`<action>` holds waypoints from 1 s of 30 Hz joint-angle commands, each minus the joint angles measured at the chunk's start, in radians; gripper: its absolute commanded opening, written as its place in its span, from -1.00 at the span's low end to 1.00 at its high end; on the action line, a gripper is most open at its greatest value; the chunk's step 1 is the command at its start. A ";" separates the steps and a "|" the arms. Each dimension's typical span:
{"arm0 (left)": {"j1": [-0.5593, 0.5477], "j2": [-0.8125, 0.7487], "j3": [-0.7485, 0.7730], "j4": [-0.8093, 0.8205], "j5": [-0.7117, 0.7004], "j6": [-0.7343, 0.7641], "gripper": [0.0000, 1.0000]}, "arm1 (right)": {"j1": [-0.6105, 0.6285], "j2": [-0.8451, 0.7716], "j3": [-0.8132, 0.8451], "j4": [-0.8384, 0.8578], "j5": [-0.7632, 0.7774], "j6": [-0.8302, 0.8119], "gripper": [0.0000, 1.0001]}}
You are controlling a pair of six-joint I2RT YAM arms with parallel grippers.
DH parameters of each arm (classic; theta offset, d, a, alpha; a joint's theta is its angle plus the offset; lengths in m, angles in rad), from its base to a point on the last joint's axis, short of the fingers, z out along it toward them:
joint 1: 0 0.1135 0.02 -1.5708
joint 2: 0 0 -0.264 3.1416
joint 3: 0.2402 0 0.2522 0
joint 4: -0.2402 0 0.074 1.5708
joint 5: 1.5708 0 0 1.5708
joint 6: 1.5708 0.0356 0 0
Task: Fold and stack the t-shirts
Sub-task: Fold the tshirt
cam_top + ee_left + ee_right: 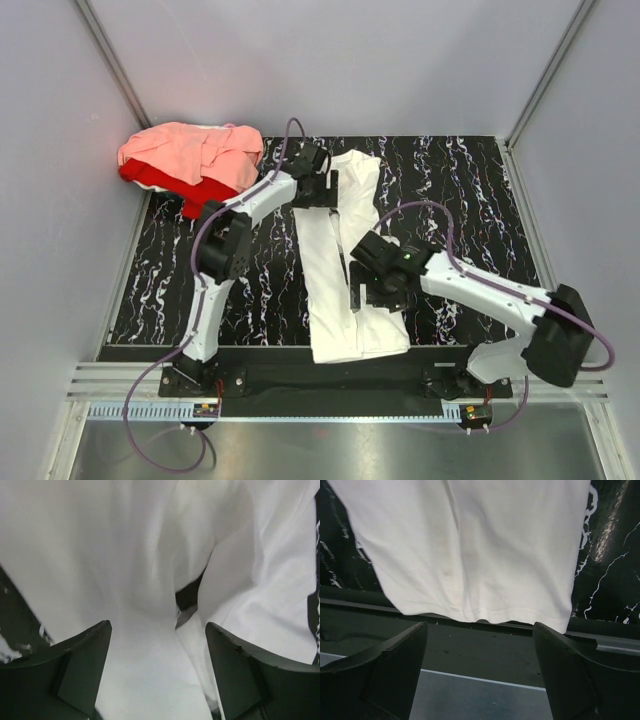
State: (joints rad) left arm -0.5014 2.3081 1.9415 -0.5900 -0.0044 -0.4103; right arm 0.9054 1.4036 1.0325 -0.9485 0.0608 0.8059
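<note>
Marbled table [470,200], white t-shirt [322,262] beneath spread jaws

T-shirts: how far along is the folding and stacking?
Done: the white shirt looks folded lengthwise into a narrow strip. In hand: the left gripper and right gripper, both open, sit over its ends. Remaining: crosswise folds, plus the pink shirt and red shirt, crumpled in the far corner.
</note>
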 commanded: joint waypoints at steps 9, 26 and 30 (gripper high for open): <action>0.026 -0.187 -0.155 0.082 -0.008 0.019 0.68 | -0.313 -0.091 -0.019 0.121 -0.028 -0.098 0.66; 0.132 0.451 0.549 0.096 0.300 -0.199 0.45 | -0.430 0.081 0.074 0.178 -0.105 -0.214 0.57; 0.168 0.520 0.635 0.229 0.365 -0.306 0.45 | -0.441 0.071 0.089 0.194 -0.125 -0.227 0.56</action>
State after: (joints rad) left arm -0.3683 2.7518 2.5286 -0.4526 0.2840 -0.6128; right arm 0.4744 1.5169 1.0775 -0.7826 -0.0315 0.6083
